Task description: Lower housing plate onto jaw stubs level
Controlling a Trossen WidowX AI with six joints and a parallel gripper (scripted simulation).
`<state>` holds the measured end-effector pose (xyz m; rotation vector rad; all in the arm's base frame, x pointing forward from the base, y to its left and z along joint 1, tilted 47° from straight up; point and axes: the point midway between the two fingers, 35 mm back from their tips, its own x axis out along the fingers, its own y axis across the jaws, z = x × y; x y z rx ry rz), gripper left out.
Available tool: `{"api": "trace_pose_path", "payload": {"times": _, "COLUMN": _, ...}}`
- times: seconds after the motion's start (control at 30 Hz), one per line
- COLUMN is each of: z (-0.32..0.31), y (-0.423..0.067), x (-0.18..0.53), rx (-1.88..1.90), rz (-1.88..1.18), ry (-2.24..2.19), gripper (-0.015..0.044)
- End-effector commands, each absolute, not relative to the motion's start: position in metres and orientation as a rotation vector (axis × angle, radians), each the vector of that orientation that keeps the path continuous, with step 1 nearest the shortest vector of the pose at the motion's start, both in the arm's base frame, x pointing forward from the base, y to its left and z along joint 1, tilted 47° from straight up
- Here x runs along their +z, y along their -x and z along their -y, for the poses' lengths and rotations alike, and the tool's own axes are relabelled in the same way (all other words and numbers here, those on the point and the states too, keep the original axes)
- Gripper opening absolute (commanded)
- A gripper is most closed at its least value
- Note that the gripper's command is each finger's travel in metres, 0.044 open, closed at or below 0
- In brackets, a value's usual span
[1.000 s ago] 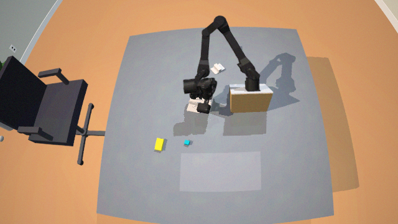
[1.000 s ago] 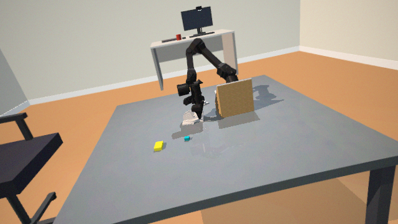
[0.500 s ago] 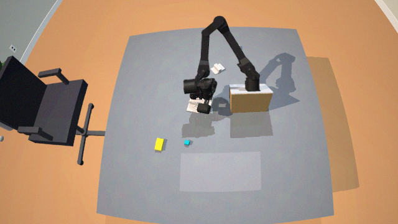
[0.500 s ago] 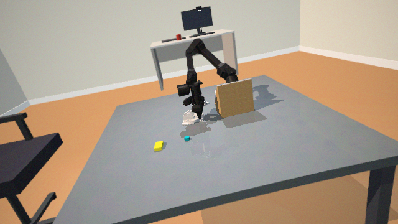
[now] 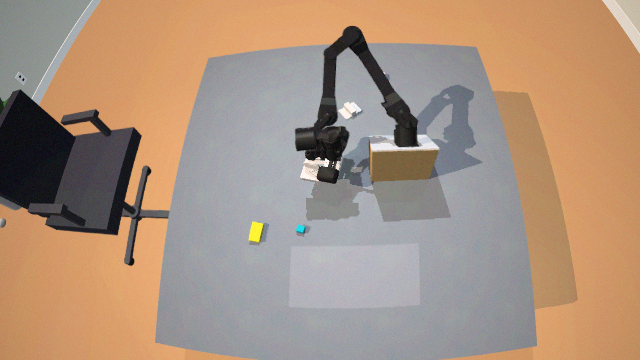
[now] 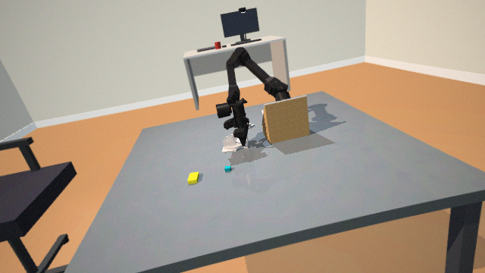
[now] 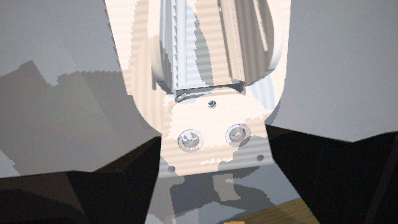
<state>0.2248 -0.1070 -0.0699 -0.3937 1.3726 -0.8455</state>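
The pale housing plate (image 7: 215, 118), with two ringed round holes, fills the gap between the fingertips in the wrist view. My gripper (image 7: 211, 135) (image 5: 327, 164) is shut on it, one black finger against each side edge. The plate's far edge overlaps the near ends of the two long pale jaws (image 7: 189, 55) (image 7: 254, 42). These lie along the white base (image 7: 137, 65) (image 5: 311, 169) (image 6: 229, 147) on the table. The pins and jaw stubs are hidden under the plate. I cannot tell whether the plate touches them or is fully level.
A white stepped part (image 5: 350, 110) lies behind the base. The arm's wooden mounting block (image 5: 401, 166) (image 6: 288, 120) stands to the right. A yellow block (image 5: 256, 232) (image 6: 193, 178) and a small cyan cube (image 5: 300, 229) (image 6: 227, 168) lie on the table's nearer side.
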Motion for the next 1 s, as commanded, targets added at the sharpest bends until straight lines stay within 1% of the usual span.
{"api": "trace_pose_path", "payload": {"times": 0.0, "z": 0.1083, "y": -0.2246, "x": -0.0698, "rx": -0.848, "rz": -1.372, "ry": 0.4, "gripper": 0.0351}}
{"api": "trace_pose_path", "payload": {"times": 0.97, "z": 0.1133, "y": -0.2243, "x": -0.0745, "rx": -0.848, "rz": -1.372, "ry": 0.4, "gripper": 0.0351}}
